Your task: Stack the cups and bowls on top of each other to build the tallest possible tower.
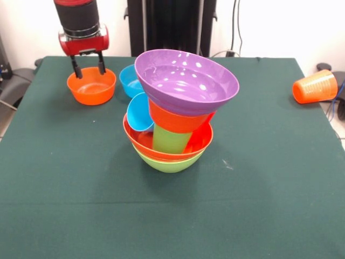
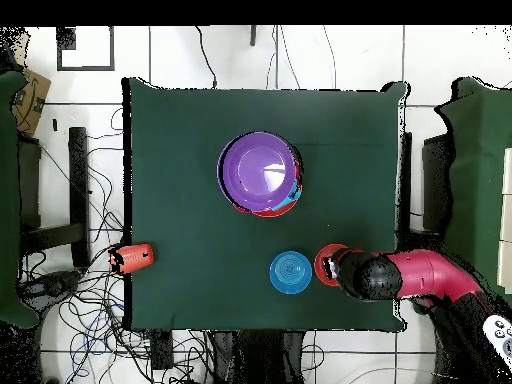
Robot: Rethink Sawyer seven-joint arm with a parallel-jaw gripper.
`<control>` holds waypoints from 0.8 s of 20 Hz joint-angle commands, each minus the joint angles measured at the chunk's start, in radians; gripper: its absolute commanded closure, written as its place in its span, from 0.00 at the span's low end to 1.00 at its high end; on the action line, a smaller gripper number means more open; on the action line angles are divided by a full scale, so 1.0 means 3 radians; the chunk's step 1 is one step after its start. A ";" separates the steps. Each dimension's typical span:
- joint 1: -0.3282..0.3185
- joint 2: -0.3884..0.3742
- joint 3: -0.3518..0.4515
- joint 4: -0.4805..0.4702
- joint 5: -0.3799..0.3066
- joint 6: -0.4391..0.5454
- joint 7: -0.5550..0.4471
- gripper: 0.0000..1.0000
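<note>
Purple bowl [image 1: 186,81] tilted atop tower [image 1: 171,127], red cup seemingly inside.

arm [image 1: 78,19]: black ribbed cylinder (red band above) | end effector [image 1: 87,66]: red housing, 2 black fingers

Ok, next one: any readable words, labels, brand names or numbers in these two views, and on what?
None can be read. The bowls and cups of the tower, the orange cup lying on its side and the gripper show no print. The table is plain green cloth.
</note>
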 commanded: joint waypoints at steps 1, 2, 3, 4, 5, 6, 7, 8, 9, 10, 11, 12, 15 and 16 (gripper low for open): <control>0.0024 0.0163 0.0238 -0.0314 -0.0264 0.0378 -0.1451 0.00; 0.0035 0.0189 0.0225 -0.0335 -0.0276 0.0369 -0.1450 0.00; 0.0050 0.0198 0.0209 -0.0351 -0.0290 0.0355 -0.1442 0.00; 0.0065 0.0207 0.0194 -0.0359 -0.0298 0.0340 -0.1438 0.00; 0.0080 0.0217 0.0178 -0.0367 -0.0306 0.0324 -0.1434 0.00; 0.0081 0.0217 0.0170 -0.0363 -0.0309 0.0311 -0.1439 0.00; 0.0086 0.0222 0.0161 -0.0370 -0.0315 0.0304 -0.1449 0.00; 0.0090 0.0227 0.0153 -0.0377 -0.0321 0.0296 -0.1459 0.00; 0.0111 0.0245 0.0156 -0.0412 -0.0313 0.0308 -0.1468 0.00; 0.0115 0.0251 0.0153 -0.0418 -0.0312 0.0306 -0.1477 0.00; 0.0103 0.0264 0.0146 -0.0425 -0.0317 0.0299 -0.1495 0.00; 0.0116 0.0280 0.0146 -0.0449 -0.0319 0.0304 -0.1503 0.00; 0.0128 0.0301 0.0142 -0.0472 -0.0325 0.0302 -0.1511 0.00; 0.0133 0.0313 0.0141 -0.0485 -0.0328 0.0301 -0.1513 0.00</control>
